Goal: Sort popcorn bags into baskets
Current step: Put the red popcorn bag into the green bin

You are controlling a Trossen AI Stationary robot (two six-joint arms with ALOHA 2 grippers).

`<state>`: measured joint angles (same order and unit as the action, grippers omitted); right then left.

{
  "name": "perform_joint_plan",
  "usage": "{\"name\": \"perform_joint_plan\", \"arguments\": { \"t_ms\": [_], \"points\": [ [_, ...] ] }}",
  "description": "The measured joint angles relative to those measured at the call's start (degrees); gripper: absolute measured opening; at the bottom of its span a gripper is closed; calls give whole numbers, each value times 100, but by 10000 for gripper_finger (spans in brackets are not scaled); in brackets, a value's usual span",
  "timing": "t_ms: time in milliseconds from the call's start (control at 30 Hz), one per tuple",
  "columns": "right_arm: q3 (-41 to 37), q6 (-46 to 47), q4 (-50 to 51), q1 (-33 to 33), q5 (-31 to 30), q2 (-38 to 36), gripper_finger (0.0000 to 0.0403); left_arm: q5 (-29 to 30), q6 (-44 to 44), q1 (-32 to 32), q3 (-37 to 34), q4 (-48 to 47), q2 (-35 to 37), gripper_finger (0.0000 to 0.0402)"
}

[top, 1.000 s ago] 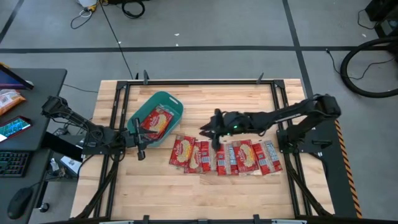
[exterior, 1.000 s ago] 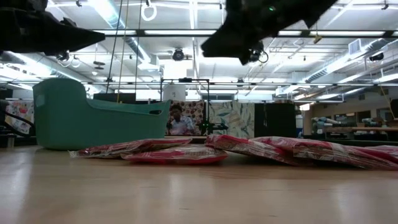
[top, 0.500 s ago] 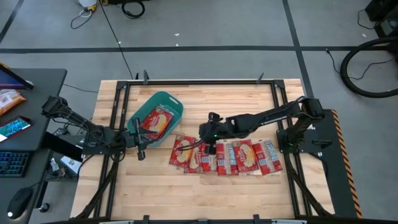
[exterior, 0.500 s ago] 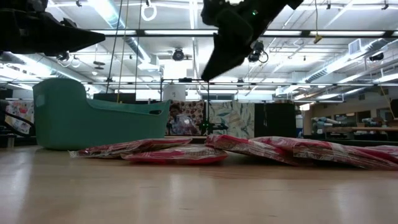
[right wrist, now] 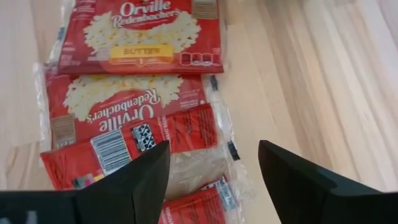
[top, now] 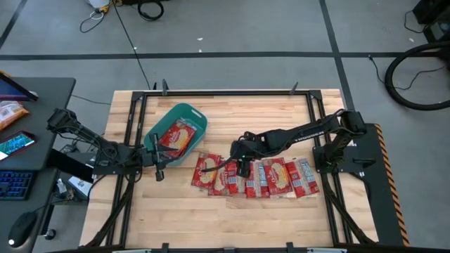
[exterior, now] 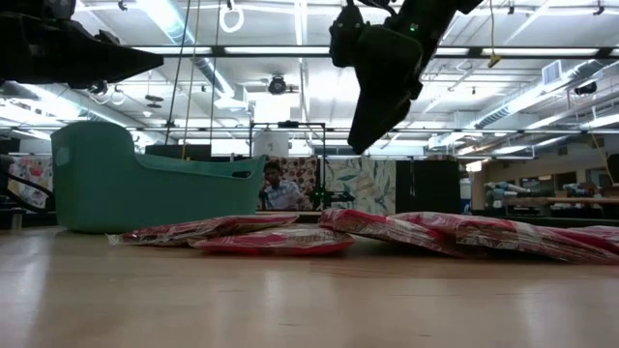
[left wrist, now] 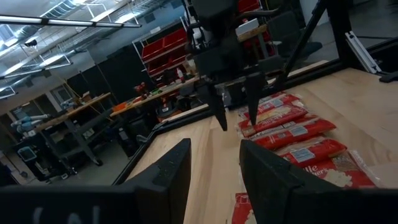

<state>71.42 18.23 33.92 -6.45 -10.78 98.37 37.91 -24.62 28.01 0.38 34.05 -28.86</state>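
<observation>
Several red popcorn bags (top: 256, 177) lie flat in an overlapping row on the wooden table, also in the low view (exterior: 280, 238). One more bag (top: 178, 135) lies inside the teal basket (top: 194, 116), which stands at the far left (exterior: 126, 184). My right gripper (top: 242, 166) hangs open over the row's left part, fingers pointing down, clear of the bags (right wrist: 130, 106); the left wrist view shows it (left wrist: 234, 115) above them. My left gripper (top: 159, 169) waits open near the basket's near side, with nothing between its fingers (left wrist: 214, 180).
A black metal frame (top: 225, 91) runs along the table's far edge and sides. Bare wood lies in front of the bag row (top: 232, 218). A person (exterior: 276, 184) shows far behind the table in the low view. A desk with a keyboard (top: 17, 184) stands to the left.
My right gripper has moved toward the table's near edge and down toward the left part of the bag row, tipping its fingers from nearly level to pointing down. The bags and the basket have stayed where they were.
</observation>
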Motion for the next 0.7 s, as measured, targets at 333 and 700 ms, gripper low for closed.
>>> {"name": "perform_joint_plan", "arguments": {
  "t_ms": [333,700],
  "points": [
    [-4,-188,-587,-465,-264,694,236,0,1051,0,-2,40,4,142],
    [-4,-1004,-1124,-502,-222,1164,217,-189,2472,2,-2,-39,-29,142]
  ]
}}
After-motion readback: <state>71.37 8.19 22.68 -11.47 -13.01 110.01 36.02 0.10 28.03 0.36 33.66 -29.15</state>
